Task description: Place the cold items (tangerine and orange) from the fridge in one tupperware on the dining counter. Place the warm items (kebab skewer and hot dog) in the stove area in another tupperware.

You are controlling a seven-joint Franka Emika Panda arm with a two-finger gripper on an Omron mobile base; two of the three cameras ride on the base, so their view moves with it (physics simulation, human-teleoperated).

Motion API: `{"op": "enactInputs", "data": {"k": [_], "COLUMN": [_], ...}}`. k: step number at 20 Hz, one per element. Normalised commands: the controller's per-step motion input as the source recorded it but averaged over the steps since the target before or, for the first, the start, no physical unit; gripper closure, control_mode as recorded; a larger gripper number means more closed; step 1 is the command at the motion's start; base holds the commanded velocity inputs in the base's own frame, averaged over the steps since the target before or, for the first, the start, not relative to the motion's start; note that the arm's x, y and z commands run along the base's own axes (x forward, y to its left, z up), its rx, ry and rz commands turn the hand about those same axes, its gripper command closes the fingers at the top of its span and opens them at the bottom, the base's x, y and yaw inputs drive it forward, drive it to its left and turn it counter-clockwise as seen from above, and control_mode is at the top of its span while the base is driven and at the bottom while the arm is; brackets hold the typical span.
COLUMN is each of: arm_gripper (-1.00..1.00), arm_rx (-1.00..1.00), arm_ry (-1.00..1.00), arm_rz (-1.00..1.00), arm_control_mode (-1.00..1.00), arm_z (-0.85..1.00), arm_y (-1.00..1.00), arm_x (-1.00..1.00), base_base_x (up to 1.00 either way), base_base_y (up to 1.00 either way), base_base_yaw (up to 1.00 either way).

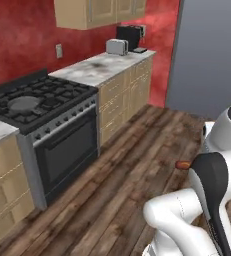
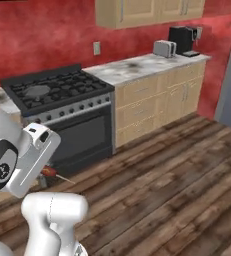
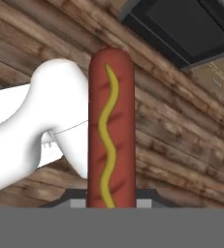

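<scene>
- Far to the left of the gripper [image 3: 111, 203], and well above it, the gas stove [image 1: 32, 102] stands with its black oven door [image 3: 191, 29] facing the wood floor [image 1: 137, 165]; the hand view catches a corner of that door at its upper right.
- Further along the wall, well apart from the gripper, the marble counter [image 2: 142, 67] carries a toaster [image 2: 164, 48] and a dark coffee machine [image 2: 183, 40] at its far end.
- The gripper hangs low beside the arm, over the floor, with its jaws narrowed onto the kebab skewer [image 3: 111, 131], which juts straight out beyond the fingertips, mustard stripe facing the camera.
- In the left base view an end of the kebab skewer [image 1: 183, 164] pokes out from behind the dark forearm; in the right base view a reddish end with a thin rod shows under the wrist, too small to name surely.
- Judged step: carrying a warm item away from the stove area toward its tupperware.
- No tupperware is seen here, so the next move seems to call for driving or swinging toward the dining counter, keeping the grip firm, then lowering the kebab skewer into the container before opening the jaws.
</scene>
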Motion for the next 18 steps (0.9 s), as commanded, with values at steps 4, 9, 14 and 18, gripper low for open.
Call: {"op": "enactInputs", "data": {"k": [4,9,14,18], "arm_gripper": [1.0,1.0,1.0,1.0], "arm_rx": [0.0,0.0,0.0,0.0], "arm_ry": [0.0,0.0,0.0,0.0], "arm_rz": [0.0,0.0,0.0,0.0], "arm_control_mode": [1.0,1.0,1.0,1.0], "arm_z": [0.0,0.0,0.0,0.0], "arm_y": [0.0,0.0,0.0,0.0], "arm_x": [0.0,0.0,0.0,0.0], "base_base_x": [-0.72,-0.82,-0.98,-1.0], "base_base_y": [0.0,0.0,0.0,-0.23], "base_base_yaw": [-0.66,-0.62,-0.51,-0.23]}}
